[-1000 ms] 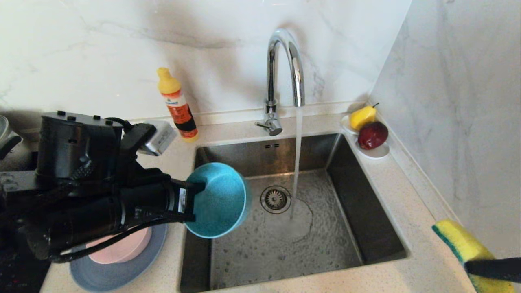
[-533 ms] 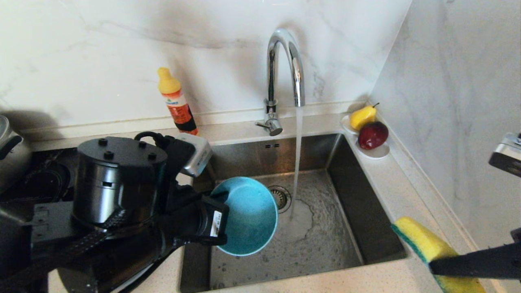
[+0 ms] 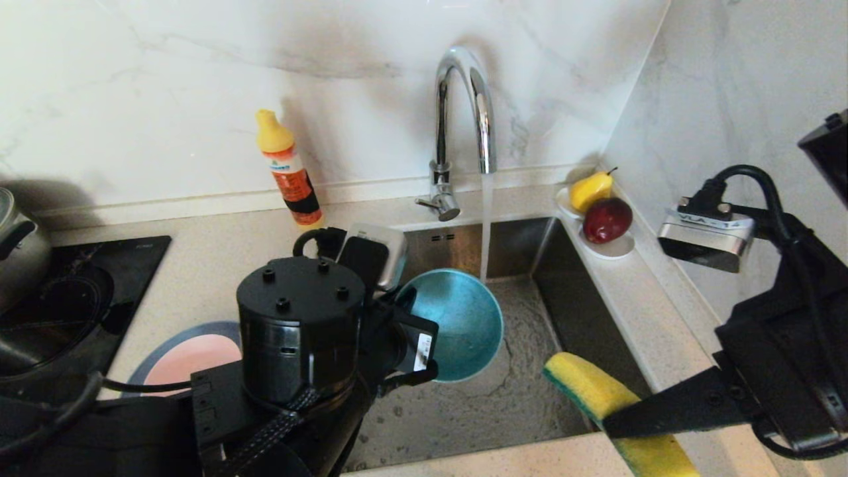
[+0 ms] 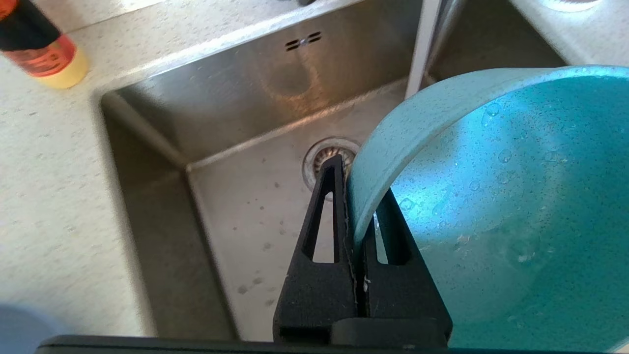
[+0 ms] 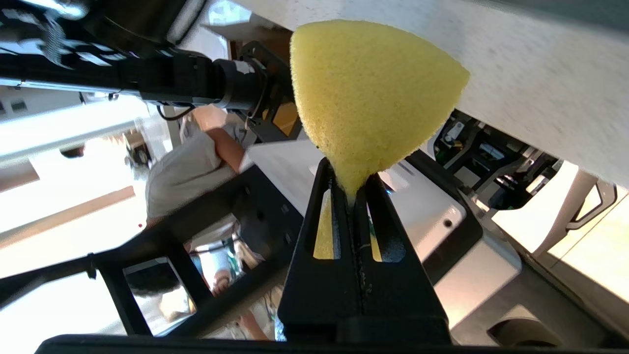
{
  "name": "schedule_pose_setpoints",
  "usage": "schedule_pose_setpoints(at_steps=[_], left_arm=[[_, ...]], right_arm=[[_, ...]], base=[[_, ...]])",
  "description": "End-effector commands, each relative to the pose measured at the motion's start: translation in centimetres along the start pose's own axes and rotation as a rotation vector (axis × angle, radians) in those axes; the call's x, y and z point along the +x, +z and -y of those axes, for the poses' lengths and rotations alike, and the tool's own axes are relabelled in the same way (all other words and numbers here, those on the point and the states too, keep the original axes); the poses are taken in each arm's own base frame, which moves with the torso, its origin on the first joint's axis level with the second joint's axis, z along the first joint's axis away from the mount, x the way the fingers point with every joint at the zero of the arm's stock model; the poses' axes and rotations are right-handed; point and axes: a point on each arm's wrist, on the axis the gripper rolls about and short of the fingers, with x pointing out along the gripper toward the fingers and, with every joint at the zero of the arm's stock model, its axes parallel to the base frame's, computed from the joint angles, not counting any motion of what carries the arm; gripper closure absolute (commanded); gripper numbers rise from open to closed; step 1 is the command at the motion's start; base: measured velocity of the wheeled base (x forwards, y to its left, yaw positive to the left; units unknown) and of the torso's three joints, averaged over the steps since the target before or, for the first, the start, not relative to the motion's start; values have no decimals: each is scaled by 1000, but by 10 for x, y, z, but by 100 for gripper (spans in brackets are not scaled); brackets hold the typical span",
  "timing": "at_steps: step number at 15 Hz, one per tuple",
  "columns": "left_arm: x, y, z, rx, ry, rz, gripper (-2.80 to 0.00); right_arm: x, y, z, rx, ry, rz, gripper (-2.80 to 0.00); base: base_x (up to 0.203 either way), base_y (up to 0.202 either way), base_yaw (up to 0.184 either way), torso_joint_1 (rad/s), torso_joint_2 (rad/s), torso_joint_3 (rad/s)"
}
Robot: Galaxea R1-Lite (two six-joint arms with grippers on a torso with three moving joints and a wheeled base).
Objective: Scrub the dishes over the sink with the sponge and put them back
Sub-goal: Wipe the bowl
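My left gripper is shut on the rim of the small teal bowl. It holds the bowl tilted over the sink, with the hollow facing the sponge. The tap runs, and its stream meets the bowl's far rim. My right gripper is shut on the yellow sponge, which hangs over the sink's front right, a little short of the bowl. The pink bowl rests on the slate-blue plate on the counter to the left, partly hidden by my left arm.
An orange detergent bottle stands behind the sink's left corner. A white saucer with a pear and a red apple sits at the back right corner. A black hob and a pot are at far left. A marble wall closes the right.
My left arm has carried the teal bowl rightward from the sink's left edge to under the running tap. My right arm has swung in from the right, bringing the sponge over the sink.
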Motion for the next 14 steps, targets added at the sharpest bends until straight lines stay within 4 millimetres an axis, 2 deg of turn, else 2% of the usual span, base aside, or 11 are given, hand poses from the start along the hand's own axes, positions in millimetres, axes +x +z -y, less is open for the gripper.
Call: schedule_pose_setpoints(at_steps=[1,5,8,10,14], left_arm=[[8,-8,8,17,5,-6,0],[7,-4,7,-9,18,38,0],[5,2,6,-43,25,82,0],[3,5,4,-53,27,95,0],[-9,7,-5,-60,26,106,0]], right_arm=[[25,15,-5,1,-5,-52,0],[46,35,-17,-22,11,-68,0],[61,47,-18,-2,5,-76,0],[64,54,-18,15,7,-62,0],[58,72,-14,38,3,-1,0]], base=[[0,0,0,0,0,0],[0,0,0,0,0,0],[0,0,0,0,0,0],[0,0,0,0,0,0],[0,0,0,0,0,0]])
